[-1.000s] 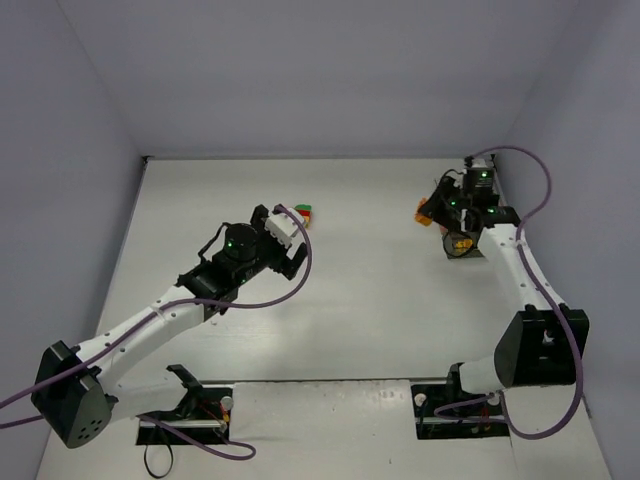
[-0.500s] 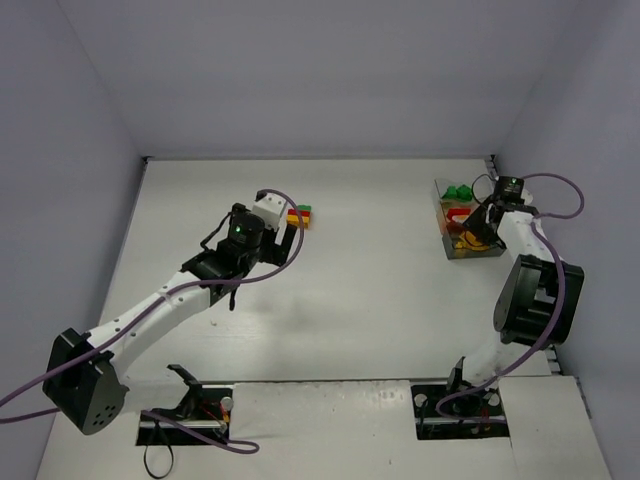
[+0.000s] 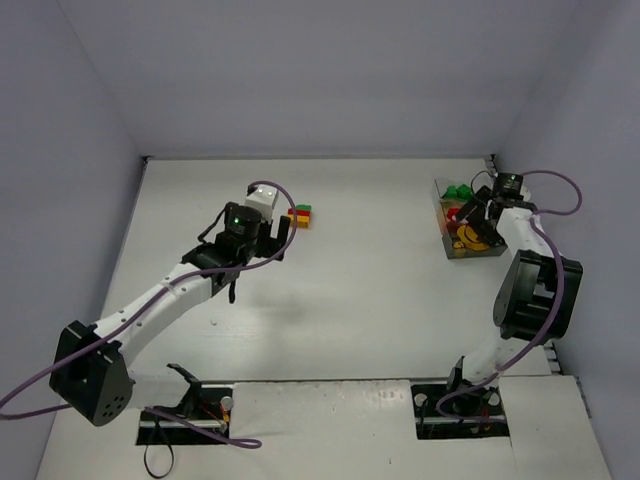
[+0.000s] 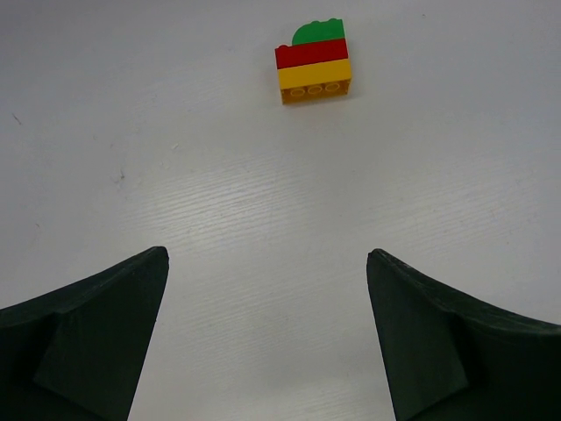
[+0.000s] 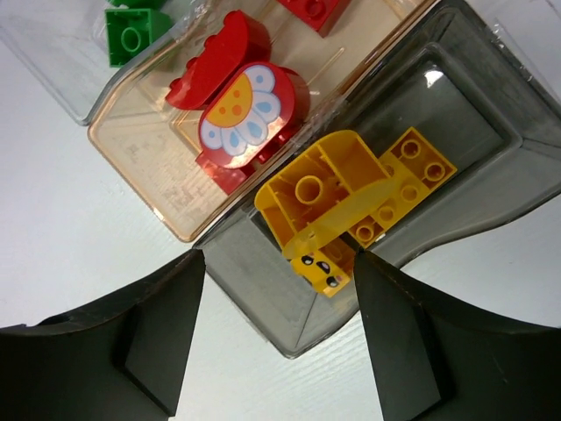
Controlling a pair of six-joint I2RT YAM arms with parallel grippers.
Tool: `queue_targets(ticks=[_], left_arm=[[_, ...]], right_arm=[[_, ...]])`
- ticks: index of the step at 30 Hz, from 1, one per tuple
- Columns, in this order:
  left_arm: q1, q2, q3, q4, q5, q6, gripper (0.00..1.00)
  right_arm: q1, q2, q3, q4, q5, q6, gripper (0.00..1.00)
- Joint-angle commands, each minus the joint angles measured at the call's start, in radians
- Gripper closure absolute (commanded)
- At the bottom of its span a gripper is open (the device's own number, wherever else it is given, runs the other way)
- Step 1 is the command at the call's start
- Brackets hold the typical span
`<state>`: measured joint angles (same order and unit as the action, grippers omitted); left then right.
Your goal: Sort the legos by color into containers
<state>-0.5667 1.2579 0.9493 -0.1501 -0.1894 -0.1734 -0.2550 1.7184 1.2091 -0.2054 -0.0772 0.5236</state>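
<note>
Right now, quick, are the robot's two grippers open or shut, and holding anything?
Left gripper: open, empty; the green, red and yellow stacked plastic brick lies ahead of it.
Right gripper: open, empty.

We see a stacked lego (image 3: 301, 216) on the table (image 3: 360, 300) at upper centre, bricks (image 3: 462, 236) in a tray (image 3: 478, 255) at upper right.

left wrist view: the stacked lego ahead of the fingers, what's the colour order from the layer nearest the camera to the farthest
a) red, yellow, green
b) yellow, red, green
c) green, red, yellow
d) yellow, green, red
b: the stacked lego has its yellow layer nearest the camera, red in the middle and the curved green piece farthest, lying apart from the open left fingers.
</note>
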Motion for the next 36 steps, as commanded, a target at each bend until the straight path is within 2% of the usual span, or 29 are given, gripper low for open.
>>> queue_targets(ticks=[1,7,15,21,27,36], left_arm=[[0.014,0.012,0.086,0.011,0.027,-0.072,0.12],[0.018,0.126,0.190,-0.003,0.067,-0.135,0.12],[0.018,0.460,0.505,-0.132,-0.019,-0.264,0.12],[0.036,0.714,0.732,-0.225,-0.048,-0.290,0.11],[0.050,0.883,0.888,-0.264,-0.053,-0.267,0.11],[0.076,1.020,0.993,-0.253,-0.035,-0.210,0.11]], right_arm=[[-0.001,-0.115,-0.003,0.021,-0.038,-0.008,0.35],[0.003,-0.287,-0.017,0.020,-0.116,-0.059,0.35],[0.054,-0.489,-0.066,0.021,-0.256,-0.112,0.34],[0.069,-0.551,-0.149,0.023,-0.343,-0.119,0.33],[0.074,-0.588,-0.200,0.023,-0.386,-0.128,0.33],[0.077,-0.628,-0.241,0.021,-0.430,-0.139,0.33]])
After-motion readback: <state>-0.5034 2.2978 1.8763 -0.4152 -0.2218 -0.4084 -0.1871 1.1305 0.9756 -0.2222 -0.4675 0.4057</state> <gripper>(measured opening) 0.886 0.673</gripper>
